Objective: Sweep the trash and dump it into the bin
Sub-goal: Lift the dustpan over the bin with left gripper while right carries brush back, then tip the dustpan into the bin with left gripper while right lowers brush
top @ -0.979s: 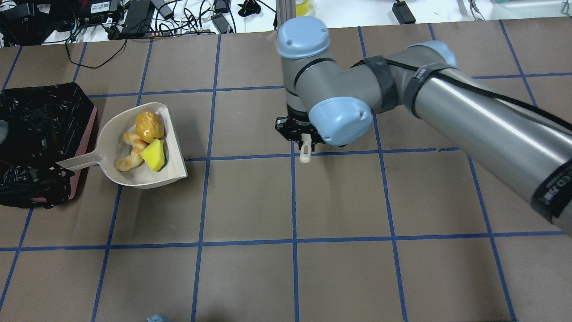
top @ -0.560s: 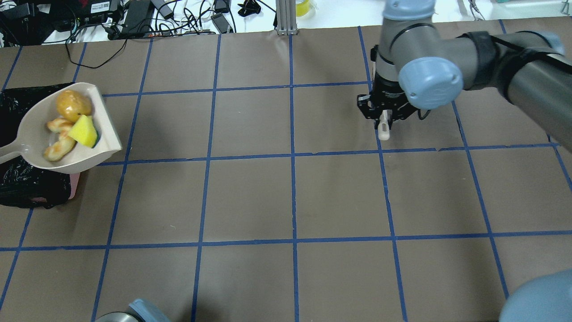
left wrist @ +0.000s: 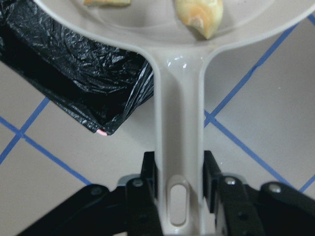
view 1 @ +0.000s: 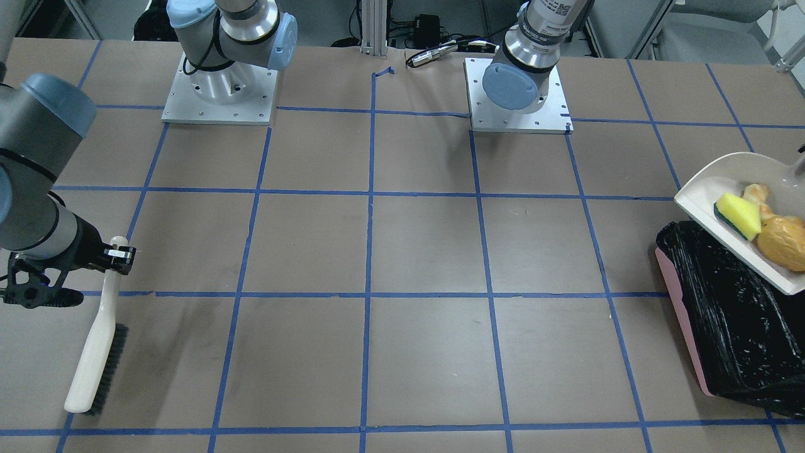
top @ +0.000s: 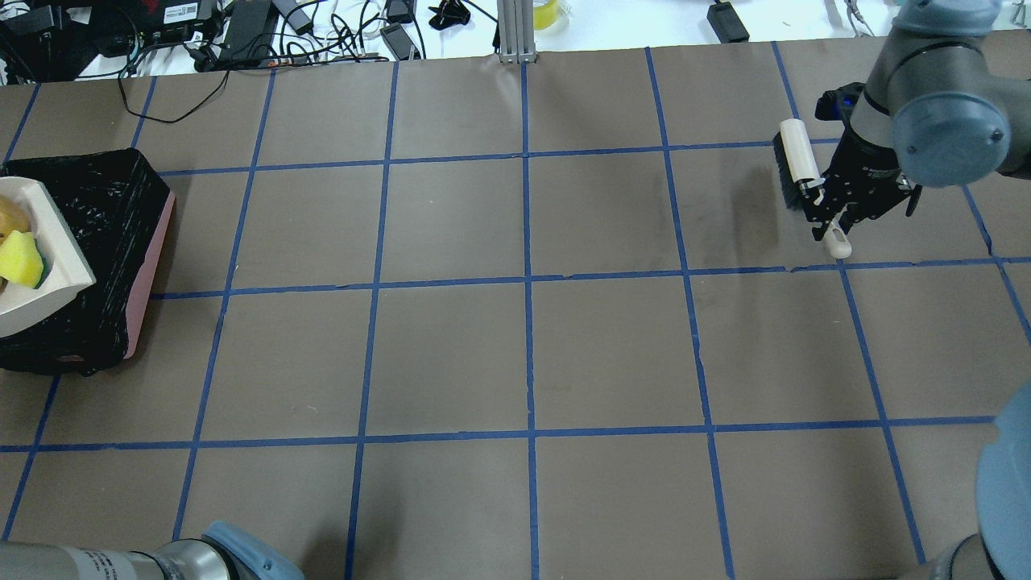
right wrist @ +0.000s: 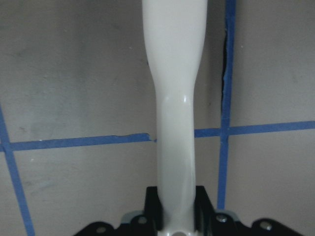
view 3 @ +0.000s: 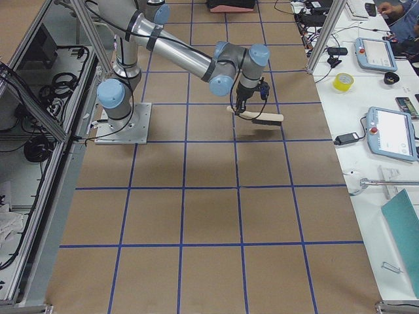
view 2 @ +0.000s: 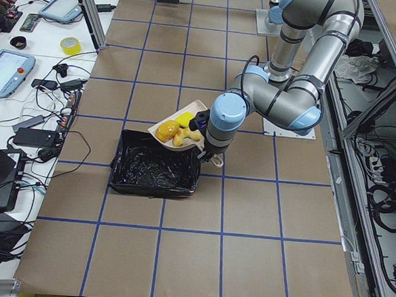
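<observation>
My left gripper [left wrist: 179, 191] is shut on the handle of the off-white dustpan [left wrist: 179, 123] and holds it raised over the bin [top: 113, 242], a pink container with a black bag. The dustpan [view 1: 717, 185] carries the trash: the yellow-green sponge wedge [view 1: 739, 215], the tan croissant [view 1: 758, 195] and the amber lumpy piece [view 1: 783, 242]. In the overhead view only the dustpan's mouth [top: 40, 274] and the sponge [top: 20, 259] show clearly at the left edge. My right gripper [top: 834, 213] is shut on the white handle of a brush [top: 797, 161], held above the table's far right.
Cables and electronics [top: 242, 32] lie on the white bench beyond the table's far edge, with an aluminium post [top: 515, 32] at its middle. The two arm bases [view 1: 220, 88] [view 1: 519, 94] stand on plates at the robot's side. Blue tape lines grid the brown table [top: 523, 354].
My left gripper has lifted the loaded dustpan and carried it left, from the table beside the bin to over the bin. My right arm has swung right with the brush.
</observation>
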